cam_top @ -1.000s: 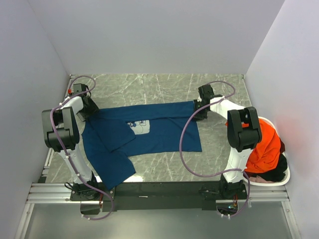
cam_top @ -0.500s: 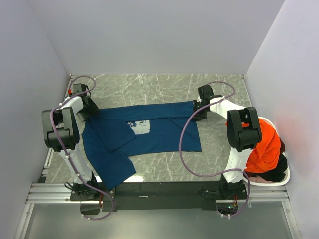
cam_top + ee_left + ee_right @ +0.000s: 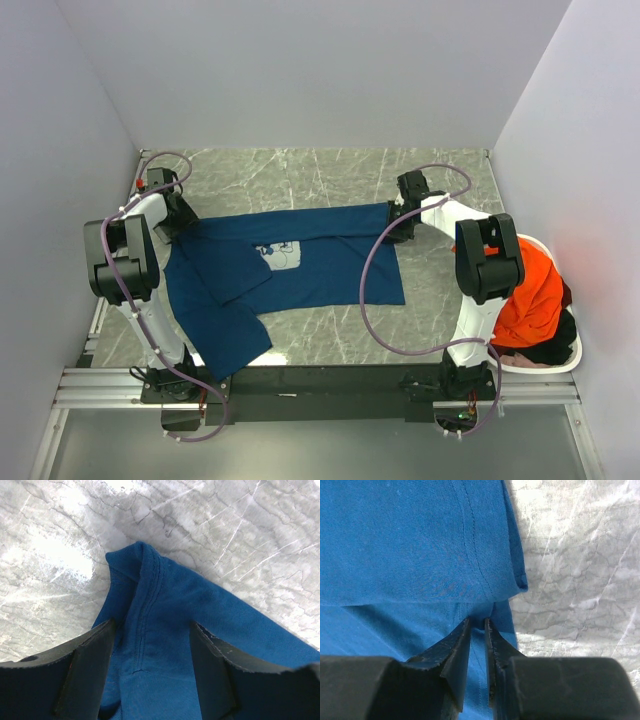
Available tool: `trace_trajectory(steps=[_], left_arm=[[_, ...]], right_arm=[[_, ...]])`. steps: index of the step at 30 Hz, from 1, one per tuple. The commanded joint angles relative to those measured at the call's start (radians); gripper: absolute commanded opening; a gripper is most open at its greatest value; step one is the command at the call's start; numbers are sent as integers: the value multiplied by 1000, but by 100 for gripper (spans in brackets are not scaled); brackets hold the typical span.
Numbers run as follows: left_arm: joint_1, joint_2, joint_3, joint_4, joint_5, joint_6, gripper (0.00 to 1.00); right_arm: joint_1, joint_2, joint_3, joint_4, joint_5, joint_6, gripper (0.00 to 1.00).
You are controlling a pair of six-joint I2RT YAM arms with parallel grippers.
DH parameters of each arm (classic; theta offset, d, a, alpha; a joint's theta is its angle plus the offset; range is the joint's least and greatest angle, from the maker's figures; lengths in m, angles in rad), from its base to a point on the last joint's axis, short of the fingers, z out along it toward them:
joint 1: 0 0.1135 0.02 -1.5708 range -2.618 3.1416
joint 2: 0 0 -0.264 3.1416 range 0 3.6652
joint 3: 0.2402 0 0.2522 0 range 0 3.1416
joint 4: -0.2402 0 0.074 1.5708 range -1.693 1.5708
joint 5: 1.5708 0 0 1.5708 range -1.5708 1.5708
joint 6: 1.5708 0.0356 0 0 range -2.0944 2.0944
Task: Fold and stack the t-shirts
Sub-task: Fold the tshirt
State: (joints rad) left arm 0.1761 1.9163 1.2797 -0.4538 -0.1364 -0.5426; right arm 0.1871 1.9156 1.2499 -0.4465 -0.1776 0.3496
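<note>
The navy shirt (image 3: 320, 270) lies spread across the middle of the grey marbled tabletop (image 3: 320, 180), its length running from left to right; its pale chest print (image 3: 283, 257) faces up, partly covered by a flap of the same cloth folded in from the left; the near left part of the shirt reaches the tabletop's near edge. The left arm (image 3: 125, 260) bends over the shirt's far left corner; in its wrist view the left fingers (image 3: 85, 675) stand wide apart, astride a raised ridge of blue cloth with a stitched seam, and this ridge ends in a rounded tip on the bare marble; the cloth lies loose between them, not squeezed. The right arm (image 3: 487, 262) reaches to the shirt's far right corner; in its wrist view the right fingers (image 3: 450, 655) are nearly together, with only a thin dark slit between them; their tips sit at a folded-over edge of the shirt, where a hemmed layer lies on top of another layer, just beside bare marble; whether they really pinch the cloth I cannot tell. At the right edge, well apart from the navy shirt, the orange shirt (image 3: 525, 295) is heaped in a white basket (image 3: 560, 366), on top of some dark cloth (image 3: 555, 345).
</note>
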Motion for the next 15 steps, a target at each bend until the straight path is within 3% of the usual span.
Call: trace_trajectory(steps=[1,7,15], left_arm=[[8,15,26,-9,-3,10,67],[10,16,26,-11,-6,10,67],[10,20,29,-17,-22,12,67]], right_arm=[[5,17,22,28,1,8,24],[6,23,45,15,47,11,0],[-6,36,114,-58,239,-32,0]])
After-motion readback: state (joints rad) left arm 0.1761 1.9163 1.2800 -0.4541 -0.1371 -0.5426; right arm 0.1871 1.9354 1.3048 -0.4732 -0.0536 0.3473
